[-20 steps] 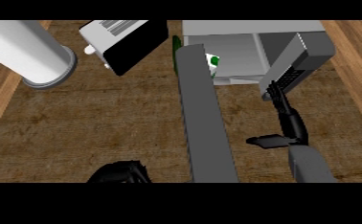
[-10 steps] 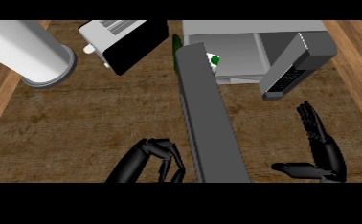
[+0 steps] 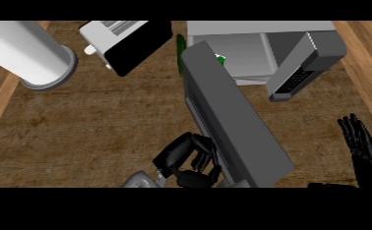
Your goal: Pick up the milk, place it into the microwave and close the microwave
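**Milk carton inside the open microwave, door not yet shut**

The long grey door of the microwave runs across the middle of the head view. I take the white and green carton behind it to be the milk. The door looks large because it stands open, close under the camera. Its far end is hinged to the left side of the microwave [image 3: 247,35].

The left hand [image 3: 187,159] sits at the door's near end with its fingers [image 3: 207,150] curled in against the door's left face. That looks like a push on the door, to swing it shut.

The right hand [image 3: 357,143] shows at the right edge, fingers straight and apart, pointing up and holding nothing. It is well clear of the microwave's control panel, which stands at the right. The carton is already inside the opening.

A toaster [image 3: 123,42] and a white cylinder [image 3: 36,57] stand to the left of the microwave, out of the door's way.

By my reading the placing is done and the door closing is under way. Only finishing closing the door remains to be done.
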`<state>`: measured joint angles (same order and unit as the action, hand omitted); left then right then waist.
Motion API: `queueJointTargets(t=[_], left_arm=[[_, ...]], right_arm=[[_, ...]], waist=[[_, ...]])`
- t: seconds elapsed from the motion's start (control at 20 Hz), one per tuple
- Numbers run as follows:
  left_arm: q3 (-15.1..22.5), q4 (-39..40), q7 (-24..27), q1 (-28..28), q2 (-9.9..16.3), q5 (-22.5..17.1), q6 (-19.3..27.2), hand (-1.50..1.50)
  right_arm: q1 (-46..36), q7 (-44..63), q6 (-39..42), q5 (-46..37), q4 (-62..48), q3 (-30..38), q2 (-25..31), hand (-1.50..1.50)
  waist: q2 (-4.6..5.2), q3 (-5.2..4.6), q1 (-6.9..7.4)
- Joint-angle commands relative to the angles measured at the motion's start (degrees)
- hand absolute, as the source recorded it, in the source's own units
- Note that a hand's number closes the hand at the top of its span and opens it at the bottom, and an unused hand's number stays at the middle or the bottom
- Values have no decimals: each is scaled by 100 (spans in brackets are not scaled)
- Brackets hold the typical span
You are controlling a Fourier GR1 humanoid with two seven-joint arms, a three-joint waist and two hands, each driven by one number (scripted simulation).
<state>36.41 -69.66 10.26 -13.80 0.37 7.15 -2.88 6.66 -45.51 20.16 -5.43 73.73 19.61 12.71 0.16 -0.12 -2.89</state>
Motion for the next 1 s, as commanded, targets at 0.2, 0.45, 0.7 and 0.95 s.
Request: queueJointTargets(t=[0.2,0.45,0.7,0.95], left_arm=[[1395,1302,308,-1128,-34,-1350,1108,150],[1815,1361,104,-1458,-35,-1763,2088,150],[1927,1369,118,-1772,-34,-2161,2747,150],[1688,1227,548,-1992,-35,-2695,3241,150]], right_arm=[[138,179,752,666,735,-84,231,-150],[-7,353,755,913,1251,-80,485,-150],[-166,526,992,1293,1497,-132,701,-150],[-231,965,1074,1509,1827,-352,805,-150]], waist=[[61,-13,-326],[70,-17,-456],[114,-22,-657],[166,-48,-814]])
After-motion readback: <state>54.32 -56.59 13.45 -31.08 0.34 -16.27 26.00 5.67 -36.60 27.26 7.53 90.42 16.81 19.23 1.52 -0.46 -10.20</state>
